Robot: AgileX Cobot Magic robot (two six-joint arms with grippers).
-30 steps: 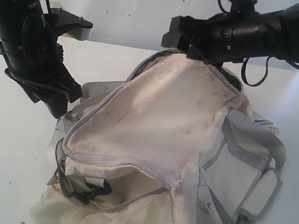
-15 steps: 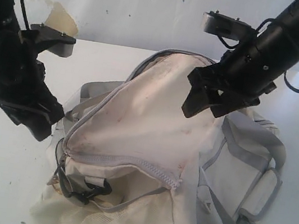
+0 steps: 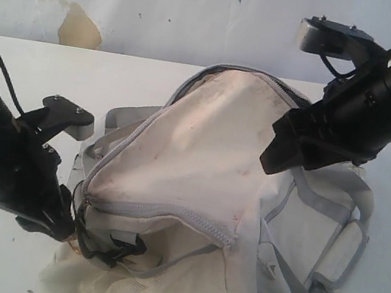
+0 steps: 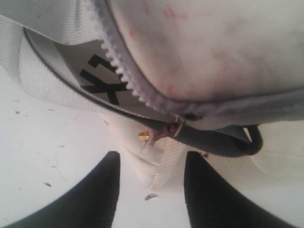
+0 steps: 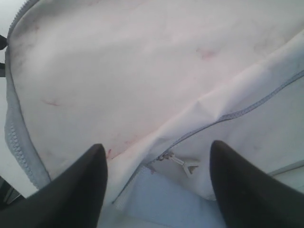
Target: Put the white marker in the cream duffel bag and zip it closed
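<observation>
The cream duffel bag (image 3: pixel 201 155) lies slumped mid-table, its stained top flap domed up, with the grey zipper edge (image 3: pixel 170 212) along the front and a gap under it. My left gripper (image 3: pixel 63 232) is low at the bag's left end, open, its fingers (image 4: pixel 107 190) just short of the zipper's end and a small brass slider (image 4: pixel 145 136). My right gripper (image 3: pixel 279 162) hovers open over the bag's right side, with a side-pocket zipper pull (image 5: pixel 183 164) between its fingers (image 5: pixel 95 175). The white marker is out of view.
Grey straps (image 3: pixel 338 185) and a padded handle (image 3: pixel 341 253) spread to the bag's right. A black buckle and cord (image 3: pixel 111 248) lie at the front left corner. The white table (image 3: pixel 20 81) runs back to a pale wall with a peeled patch (image 3: pixel 79 26).
The left arm has dropped from above the table down to the bag's left end. The right arm has swung off the flap's top and back to the right side.
</observation>
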